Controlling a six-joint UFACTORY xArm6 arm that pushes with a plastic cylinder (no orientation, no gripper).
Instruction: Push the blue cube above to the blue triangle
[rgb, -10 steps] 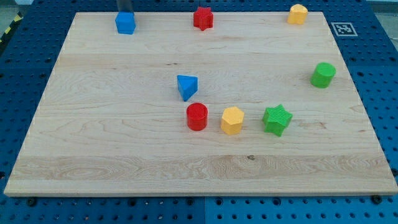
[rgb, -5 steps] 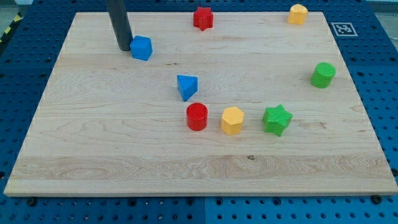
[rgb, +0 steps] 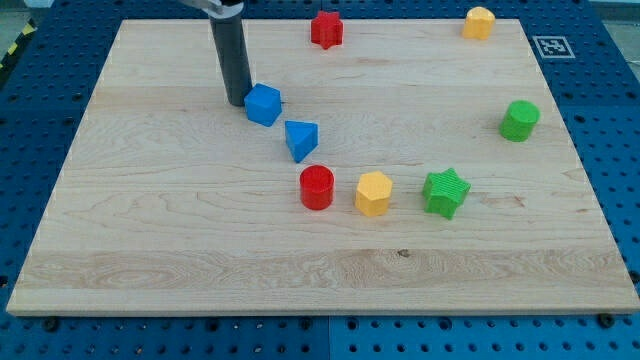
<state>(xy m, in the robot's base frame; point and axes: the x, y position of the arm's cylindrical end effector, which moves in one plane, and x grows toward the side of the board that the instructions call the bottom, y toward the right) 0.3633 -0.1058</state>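
Note:
The blue cube lies on the wooden board, up and to the left of the blue triangle, with a small gap between them. My tip is the lower end of a dark rod and touches the cube's left side. The rod runs up to the view's top edge.
A red cylinder, a yellow hexagon block and a green star sit in a row below the triangle. A red star and a yellow block lie at the top edge. A green cylinder sits at the right.
My tip has moved down and to the right from the top left of the board. It has pushed the blue cube with it, close to the blue triangle. The other blocks have not moved.

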